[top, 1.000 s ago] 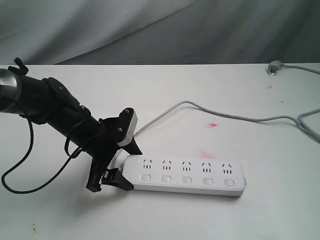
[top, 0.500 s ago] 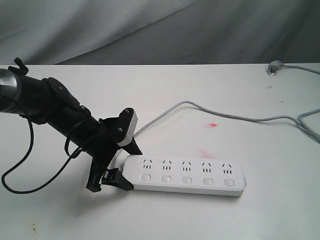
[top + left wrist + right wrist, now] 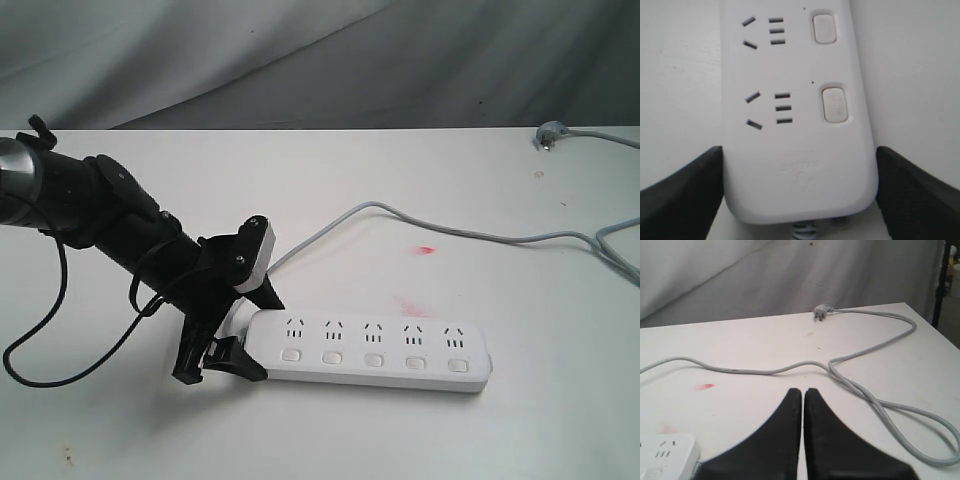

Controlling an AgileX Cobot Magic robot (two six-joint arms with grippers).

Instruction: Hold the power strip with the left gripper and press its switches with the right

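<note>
The white power strip [image 3: 372, 350] lies flat on the white table, its five sockets in a row above five small square switches [image 3: 373, 359]. My left gripper [image 3: 258, 335] is shut on the strip's left, cord-side end, one black finger against each long side. The left wrist view shows the power strip [image 3: 795, 125] between those fingers [image 3: 695, 185], with two of the switches [image 3: 834, 105] visible. My right gripper [image 3: 803, 392] is shut and empty, hovering above the table. A corner of the power strip [image 3: 665, 452] lies beside it. The exterior view does not show it.
The thin grey cord [image 3: 400, 215] runs from the strip's left end across the table to the right edge and loops back to a plug [image 3: 549, 135] at the far right corner. Small red marks [image 3: 425, 249] stain the tabletop. A grey cloth hangs behind the table.
</note>
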